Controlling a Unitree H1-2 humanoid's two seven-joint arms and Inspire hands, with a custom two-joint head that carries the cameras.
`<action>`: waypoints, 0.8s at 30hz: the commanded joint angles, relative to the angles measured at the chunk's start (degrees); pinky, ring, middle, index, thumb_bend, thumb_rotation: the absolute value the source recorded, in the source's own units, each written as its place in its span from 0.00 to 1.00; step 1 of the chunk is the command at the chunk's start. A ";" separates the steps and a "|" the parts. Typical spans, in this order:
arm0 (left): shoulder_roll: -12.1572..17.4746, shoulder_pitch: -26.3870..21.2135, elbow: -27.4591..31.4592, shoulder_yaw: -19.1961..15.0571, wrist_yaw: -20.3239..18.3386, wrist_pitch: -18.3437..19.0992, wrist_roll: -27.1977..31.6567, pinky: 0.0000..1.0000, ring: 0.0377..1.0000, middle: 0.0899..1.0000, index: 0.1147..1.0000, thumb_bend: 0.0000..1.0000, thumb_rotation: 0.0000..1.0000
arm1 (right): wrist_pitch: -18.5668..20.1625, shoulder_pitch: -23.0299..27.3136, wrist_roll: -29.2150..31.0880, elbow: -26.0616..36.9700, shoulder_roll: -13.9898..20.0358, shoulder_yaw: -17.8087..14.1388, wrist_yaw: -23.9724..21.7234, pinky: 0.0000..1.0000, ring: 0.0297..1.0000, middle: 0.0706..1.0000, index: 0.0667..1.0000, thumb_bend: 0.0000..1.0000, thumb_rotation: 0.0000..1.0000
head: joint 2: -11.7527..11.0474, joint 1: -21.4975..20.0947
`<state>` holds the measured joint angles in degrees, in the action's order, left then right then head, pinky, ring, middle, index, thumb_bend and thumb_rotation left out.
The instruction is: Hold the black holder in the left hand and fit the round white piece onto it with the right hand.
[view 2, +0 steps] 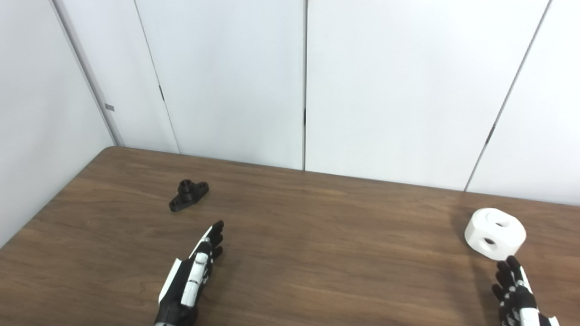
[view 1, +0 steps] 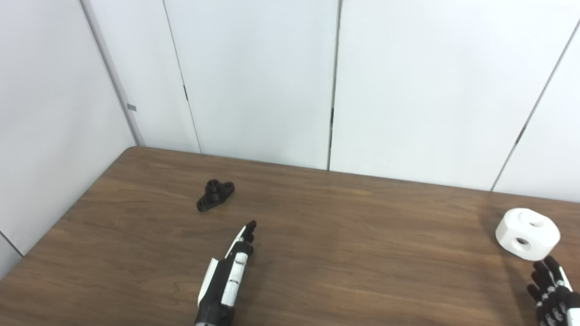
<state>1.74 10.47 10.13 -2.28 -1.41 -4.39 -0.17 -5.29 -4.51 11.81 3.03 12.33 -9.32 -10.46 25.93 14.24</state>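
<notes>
Black holder [view 1: 215, 195] sat near the bench's [view 1: 344, 253] far left corner. I kept my left hand [view 1: 226, 276] flat and empty, my right hand [view 2: 516, 290] spread, empty, just short of the round white piece [view 1: 527, 233] by the right edge.

Both parts lie free on the table, well apart.
The black holder [view 1: 215, 195], a small flanged base with a short upright post, sits far left; the round white piece [view 1: 527, 233], holes on top and side, rests far right.
</notes>
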 commanded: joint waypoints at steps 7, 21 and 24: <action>0.64 2.80 1.45 1.54 0.82 1.54 -6.27 0.99 1.00 1.00 0.98 0.50 0.53 | -0.12 -3.33 0.88 -1.91 -1.29 0.06 0.33 1.00 1.00 0.98 1.00 0.54 1.00 | 0.63 -0.27; 3.82 -2.93 13.26 -3.51 3.16 11.36 -14.30 0.88 0.93 0.94 0.91 0.78 0.34 | 0.64 -3.67 1.51 -0.78 -0.58 -0.42 0.11 1.00 1.00 0.97 1.00 0.52 1.00 | 0.86 0.46; 5.81 -5.29 16.50 -4.34 2.80 17.02 -18.48 0.88 0.93 0.93 0.91 0.83 0.32 | 0.68 -3.53 1.55 -1.16 -0.40 -0.40 -0.02 1.00 1.00 0.96 1.00 0.52 1.00 | 0.89 0.61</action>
<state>6.32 7.55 23.56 -6.28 1.29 11.17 -16.19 -4.69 -6.01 12.68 4.28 12.62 -10.07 -10.38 26.72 14.76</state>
